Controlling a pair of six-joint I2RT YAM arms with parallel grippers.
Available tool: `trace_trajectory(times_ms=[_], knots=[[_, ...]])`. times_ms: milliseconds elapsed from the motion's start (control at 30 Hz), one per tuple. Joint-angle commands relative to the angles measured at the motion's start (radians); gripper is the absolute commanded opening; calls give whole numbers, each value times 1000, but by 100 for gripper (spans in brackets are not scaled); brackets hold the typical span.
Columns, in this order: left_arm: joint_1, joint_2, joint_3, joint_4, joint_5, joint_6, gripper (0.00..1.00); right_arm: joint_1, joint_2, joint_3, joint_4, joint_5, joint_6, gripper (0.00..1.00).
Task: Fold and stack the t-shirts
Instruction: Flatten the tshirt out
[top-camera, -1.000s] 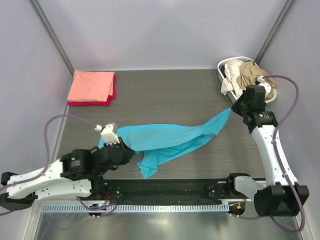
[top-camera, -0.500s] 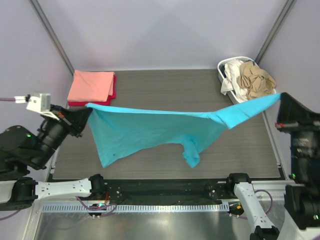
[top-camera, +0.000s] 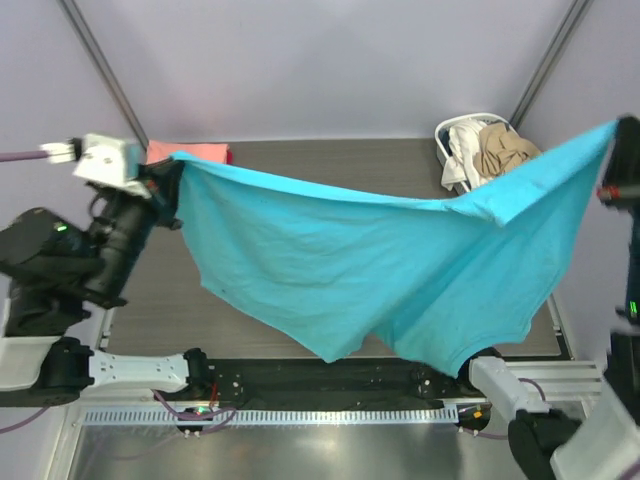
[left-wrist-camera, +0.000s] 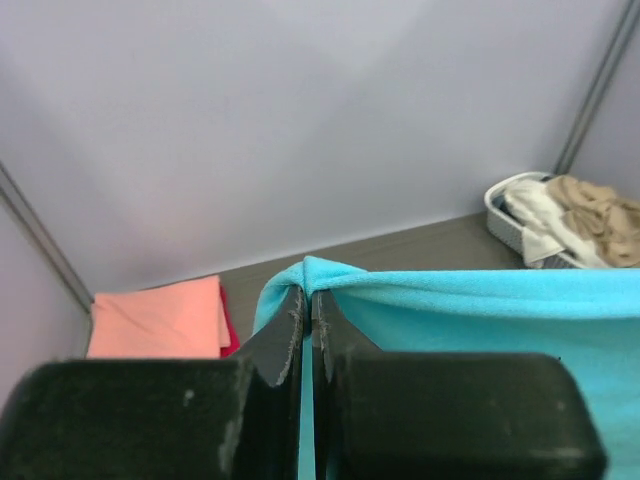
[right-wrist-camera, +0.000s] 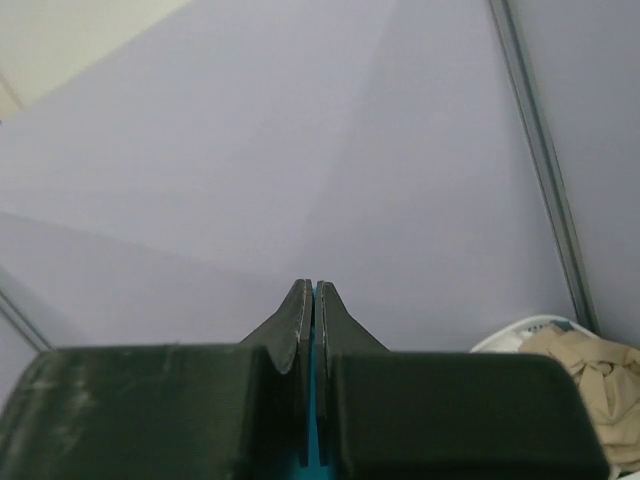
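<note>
A bright turquoise t-shirt (top-camera: 390, 260) hangs spread in the air between both arms, well above the table. My left gripper (top-camera: 172, 170) is shut on its left corner; in the left wrist view the cloth (left-wrist-camera: 470, 300) bunches over the tips of the gripper (left-wrist-camera: 307, 292). My right gripper (top-camera: 615, 135) is shut on the shirt's right corner at the frame's right edge; in the right wrist view the gripper (right-wrist-camera: 313, 290) pinches a thin turquoise strip. A folded salmon-pink shirt on a red one (left-wrist-camera: 160, 320) lies at the back left, mostly hidden in the top view.
A white laundry basket (top-camera: 452, 135) at the back right holds a tan shirt (top-camera: 510, 150) and a white shirt (top-camera: 465, 150); it also shows in the left wrist view (left-wrist-camera: 505, 215). The dark table (top-camera: 330, 160) is walled by pale panels. The arm bases stand along the near edge.
Both grippers have risen and pulled apart, lifting the turquoise shirt off the table until it hangs open. The left arm swung up toward the back left, the right arm up to the right.
</note>
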Motion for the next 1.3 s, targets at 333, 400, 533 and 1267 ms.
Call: trace_trajectory(times_ms=[333, 400, 533, 1267], knots=[[1096, 739, -110, -109, 833, -390, 0, 106, 1089, 178, -264, 148, -24, 3], [1165, 932, 9, -175, 918, -427, 25, 106, 1304, 383, -375, 186, -26, 53], [1175, 1017, 158, -240, 939, -407, 100, 120, 1351, 429, -380, 220, -47, 85], [1158, 382, -785, 151, 992, -643, 100, 331, 1064, -481, 172, -254, 31, 87]])
